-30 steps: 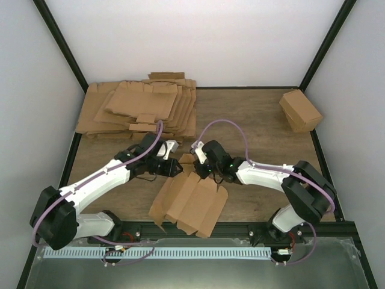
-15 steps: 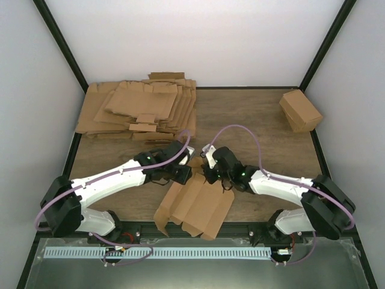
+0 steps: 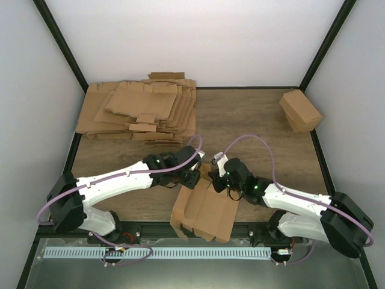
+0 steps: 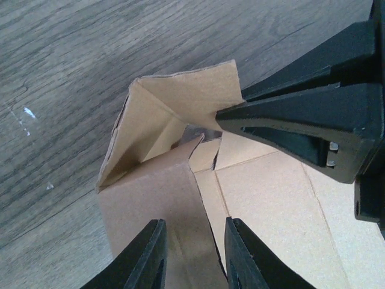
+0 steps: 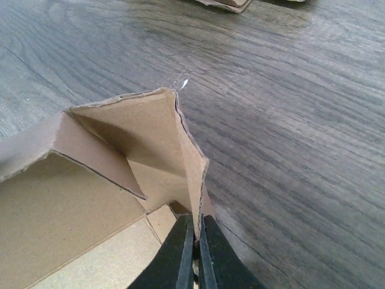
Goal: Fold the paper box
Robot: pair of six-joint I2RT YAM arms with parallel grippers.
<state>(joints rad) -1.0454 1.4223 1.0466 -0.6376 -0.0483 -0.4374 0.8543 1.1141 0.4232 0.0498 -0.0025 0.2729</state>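
Observation:
The paper box (image 3: 207,212) is a brown die-cut sheet lying partly folded at the table's near edge. One end flap stands upright. My right gripper (image 3: 215,180) is shut on that upright flap (image 5: 180,144), pinching its edge between the fingertips (image 5: 197,253). My left gripper (image 3: 194,176) is partly open. Its fingers (image 4: 147,259) hover over a raised side panel (image 4: 162,198) of the sheet, without gripping it. The right gripper's black fingers (image 4: 301,120) also show in the left wrist view, nipping the flap's corner.
A thick pile of brown sheets (image 3: 141,111) lies at the back left. A closed brown cardboard cuboid (image 3: 299,110) stands at the back right. The sheet's near end overhangs the table's front rail (image 3: 198,232). Bare wood (image 5: 289,108) lies beyond the flap.
Both grippers have moved right and toward the near edge. The sheet has slid with them, closer to the front rail. The right gripper keeps its hold on the flap.

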